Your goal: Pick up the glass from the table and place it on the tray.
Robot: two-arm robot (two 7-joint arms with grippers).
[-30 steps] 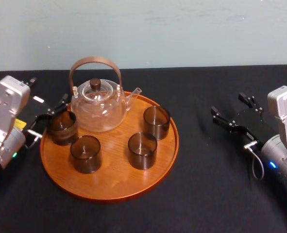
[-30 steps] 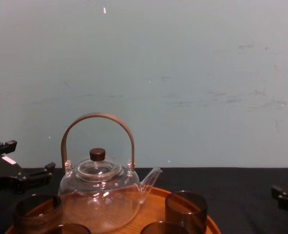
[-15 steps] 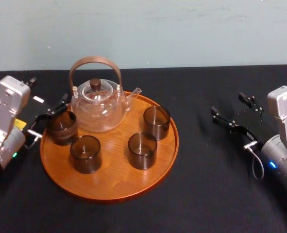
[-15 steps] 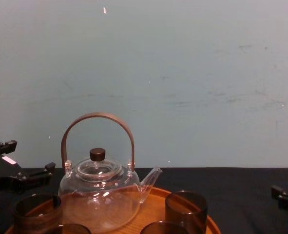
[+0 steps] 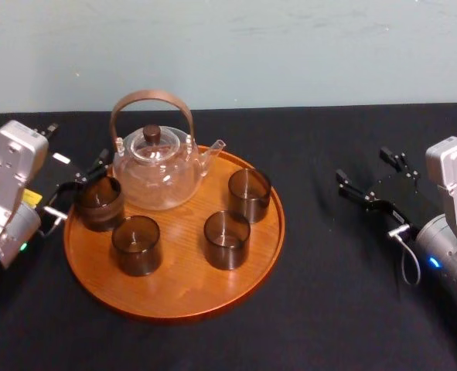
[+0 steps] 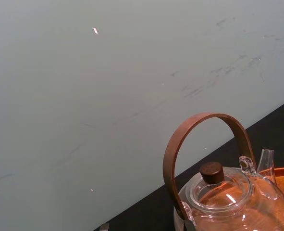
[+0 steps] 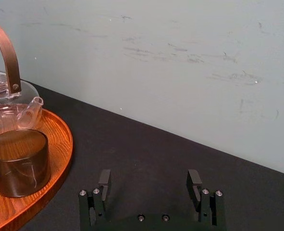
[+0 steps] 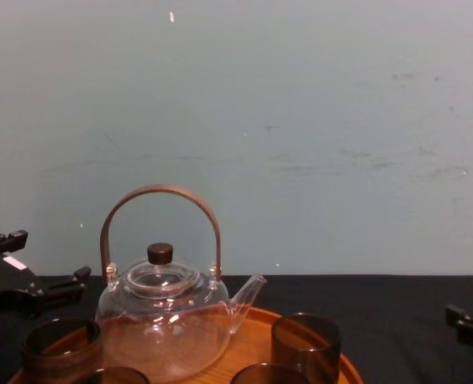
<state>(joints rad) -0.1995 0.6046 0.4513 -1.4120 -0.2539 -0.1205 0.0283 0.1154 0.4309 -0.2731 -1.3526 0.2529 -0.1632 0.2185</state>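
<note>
The table, draped in black cloth, carries the round wooden tray. A clear teapot with a brown hoop handle stands upright on the tray's far side, its spout pointing toward the tray's right rim. The left gripper sits at the tray's left rim with its fingers spread wide. They hang above and behind the glass there, not around it, and they are clear of it. The right gripper hangs well off the tray's right side, low over the cloth, jaws wide apart with nothing between them. The glass, dark and smoky, stands upright on the tray just inside its left rim, beside the teapot. Three similar cups also stand upright on the tray: a near-left cup, a middle cup and a right cup near the spout.
</note>
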